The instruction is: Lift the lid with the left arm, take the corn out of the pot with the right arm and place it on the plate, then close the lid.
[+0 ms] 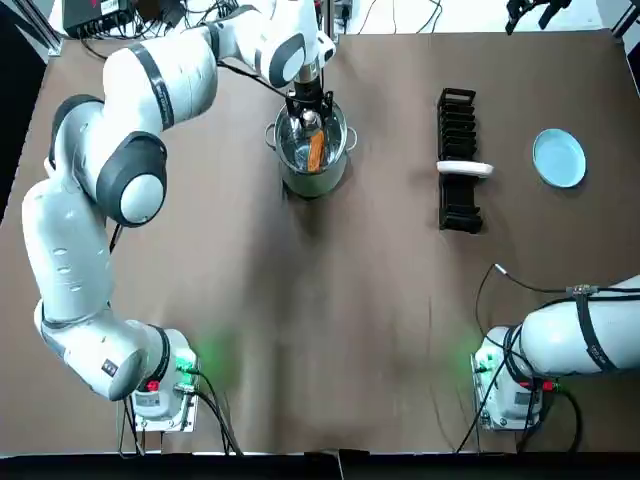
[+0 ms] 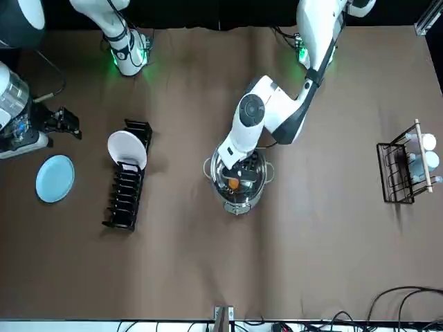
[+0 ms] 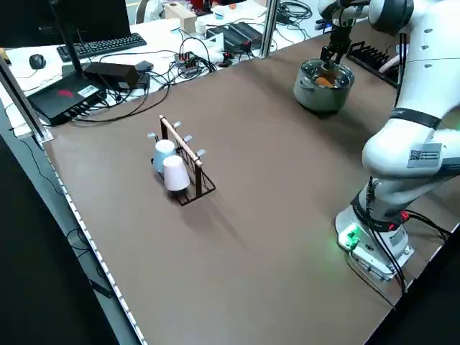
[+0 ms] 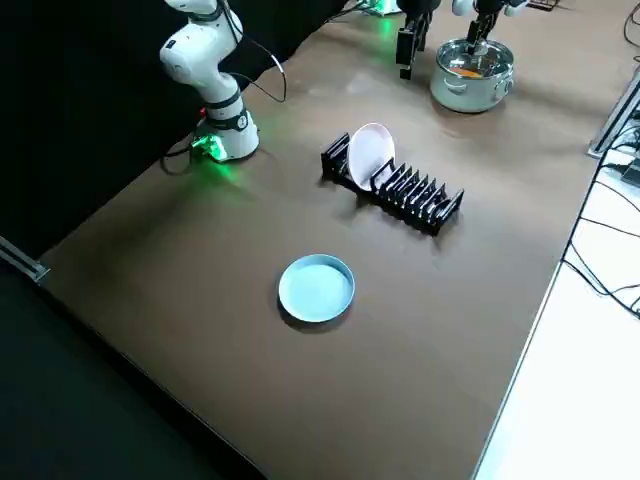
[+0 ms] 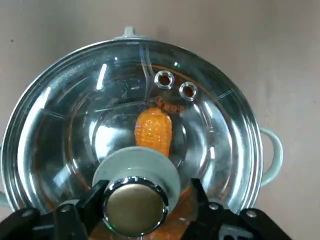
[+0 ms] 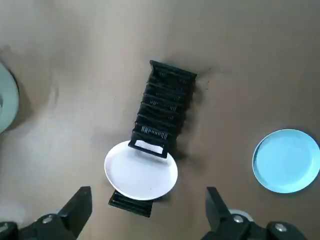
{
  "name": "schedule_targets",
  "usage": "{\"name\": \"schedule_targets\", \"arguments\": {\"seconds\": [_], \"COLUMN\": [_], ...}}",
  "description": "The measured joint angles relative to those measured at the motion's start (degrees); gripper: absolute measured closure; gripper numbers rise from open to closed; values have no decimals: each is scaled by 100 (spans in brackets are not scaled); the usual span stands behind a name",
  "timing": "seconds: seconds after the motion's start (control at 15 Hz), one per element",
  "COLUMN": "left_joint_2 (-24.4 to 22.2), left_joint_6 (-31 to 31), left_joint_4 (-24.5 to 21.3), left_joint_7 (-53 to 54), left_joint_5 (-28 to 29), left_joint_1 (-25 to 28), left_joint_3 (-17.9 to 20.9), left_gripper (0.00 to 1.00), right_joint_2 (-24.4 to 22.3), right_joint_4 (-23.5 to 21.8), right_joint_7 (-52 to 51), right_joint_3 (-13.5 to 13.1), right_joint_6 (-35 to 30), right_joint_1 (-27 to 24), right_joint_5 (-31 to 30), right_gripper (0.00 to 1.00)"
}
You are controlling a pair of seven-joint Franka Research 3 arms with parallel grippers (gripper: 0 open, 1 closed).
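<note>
Fingers (image 5: 85, 207) of the left gripper (image 5: 145, 200) stand spread on either side of the chrome knob (image 5: 135, 207) in the left wrist view, not clamped on it. The clear glass lid (image 5: 90, 115) sits on the round steel pot (image 5: 250, 145), and the orange corn cob (image 5: 153, 131) lies inside beneath it. In the right wrist view the right gripper (image 6: 147, 200) is wide open and empty above a white plate (image 6: 141, 170), which stands in a black slotted rack (image 6: 165, 100); the round light-blue plate (image 6: 286, 160) lies beside the rack. From overhead, the rack lies between the pot and the blue plate on the brown table (image 1: 300, 330). From the front, the right gripper hangs near the blue plate, well apart from the pot.
</note>
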Motion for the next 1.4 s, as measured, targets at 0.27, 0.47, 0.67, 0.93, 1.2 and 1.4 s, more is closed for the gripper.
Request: {"name": "schedule_targets", "arguments": {"seconds": [0.27,0.47,0.67,0.93,1.2,1.4], "left_joint_2": [-39,-39,-39,-47,-493,-1061], "left_joint_6": [-154,-165,-166,-333,-1147,-1585], "left_joint_4": [10,14,15,82,239,233], "left_joint_7": [2,1,1,-6,-67,196], "left_joint_5": [158,209,209,208,122,110], "left_joint_1": [6,-7,-7,11,456,1449], "left_joint_3": [14,11,11,7,2,-9], "left_gripper": [49,49,49,49,49,49], "right_joint_2": [0,0,2,50,275,490], "right_joint_4": [1,1,1,12,139,314], "right_joint_7": [0,0,-1,70,757,1079], "right_joint_3": [-5,-25,-18,6,32,36], "right_joint_6": [32,39,111,518,624,709], "right_joint_1": [25,20,26,198,579,886], "right_joint_5": [1,0,2,228,480,497], "right_gripper": [0,0,0,0,0,0]}}
